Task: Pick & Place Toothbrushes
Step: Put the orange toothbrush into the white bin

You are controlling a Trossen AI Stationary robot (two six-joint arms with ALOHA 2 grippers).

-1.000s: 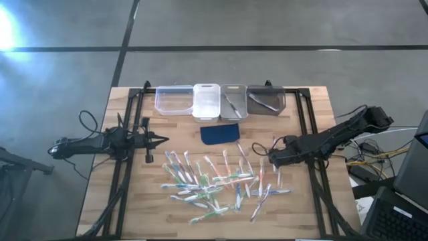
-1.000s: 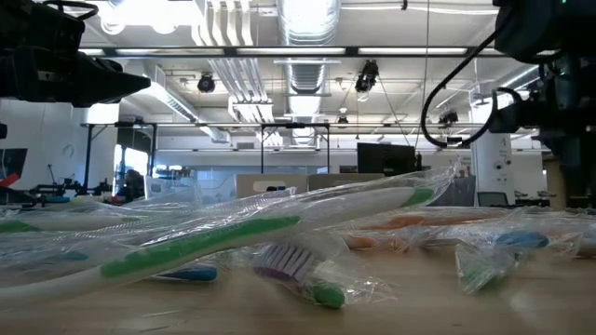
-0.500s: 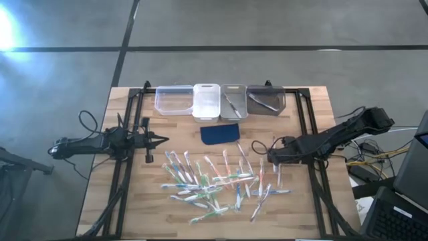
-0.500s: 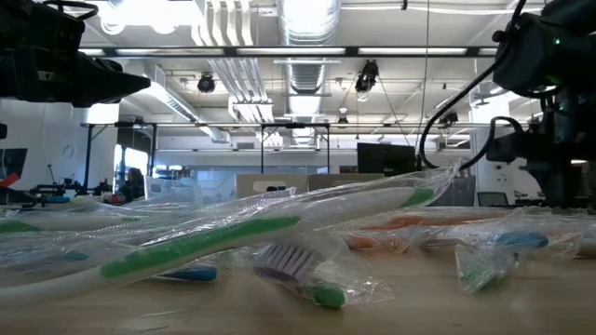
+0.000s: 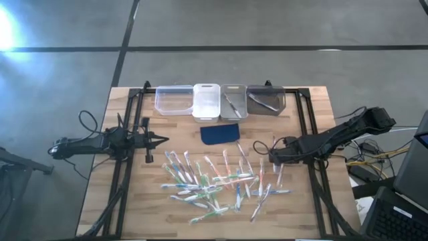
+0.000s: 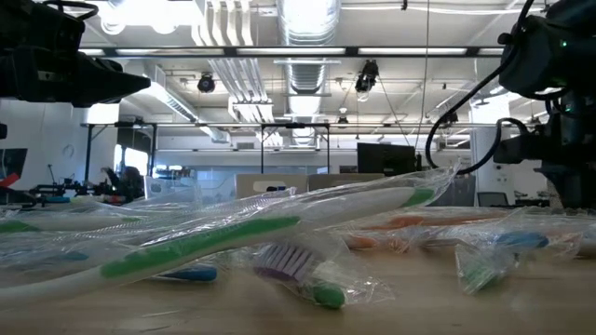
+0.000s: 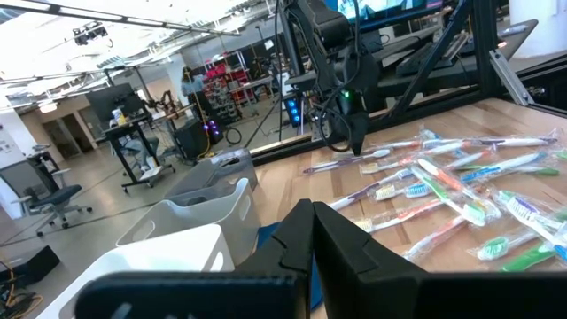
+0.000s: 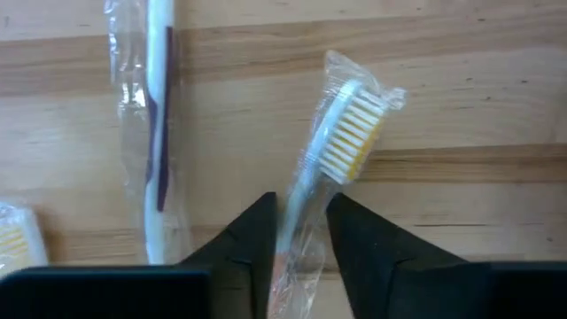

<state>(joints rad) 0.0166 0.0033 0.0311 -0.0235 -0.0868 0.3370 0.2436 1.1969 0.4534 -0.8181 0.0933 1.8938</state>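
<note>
right gripper (image 8: 299, 232) fingers are closing around a wrapped yellow-bristled toothbrush (image 8: 341, 142) lying near the tabletop's right edge; light, stiff, but its film looks slippery, so grip mid-handle. left gripper (image 5: 162, 140) fingers pressed together, idle.

This is a large open robotics lab or workshop, shown by its bare concrete floor (image 5: 267, 27), exposed ceiling ducts (image 6: 307, 23) and strip lights, office chairs (image 7: 58, 202) and cluttered workbenches (image 7: 133, 133) behind, and a wooden desk (image 5: 134, 201) framed in black metal rails (image 5: 124, 181).
</note>
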